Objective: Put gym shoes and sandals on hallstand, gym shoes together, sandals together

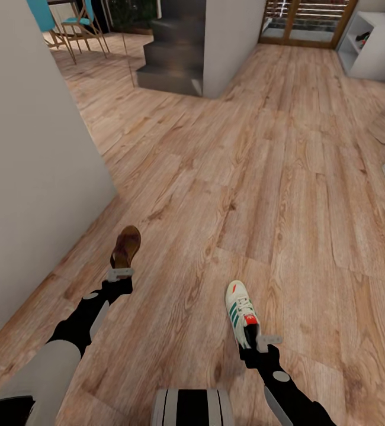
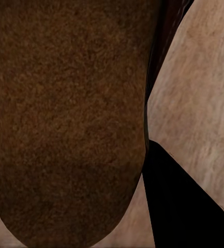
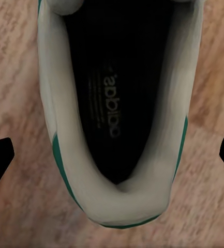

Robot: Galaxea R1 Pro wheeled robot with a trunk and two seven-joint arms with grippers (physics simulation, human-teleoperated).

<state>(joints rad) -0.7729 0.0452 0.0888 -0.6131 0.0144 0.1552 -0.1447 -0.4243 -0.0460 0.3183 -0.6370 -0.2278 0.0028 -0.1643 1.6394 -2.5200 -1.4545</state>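
Over wood floor, sandal held; gym shoe on floor

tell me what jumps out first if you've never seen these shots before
Only one arm holds a shoe out over the wood-plank floor: the left gripper carries a brown sandal, the right gripper is open around a white gym shoe with green stripes. The right wrist view looks straight into that sneaker's dark insole. A pale grey shelf unit stands far off at the right.

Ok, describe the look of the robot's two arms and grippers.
Both arms are glossy black with pale grey round joint caps. The left arm's upper segment is light grey. The left gripper and right gripper have black fingers on black wrists. No cables or markings are visible.
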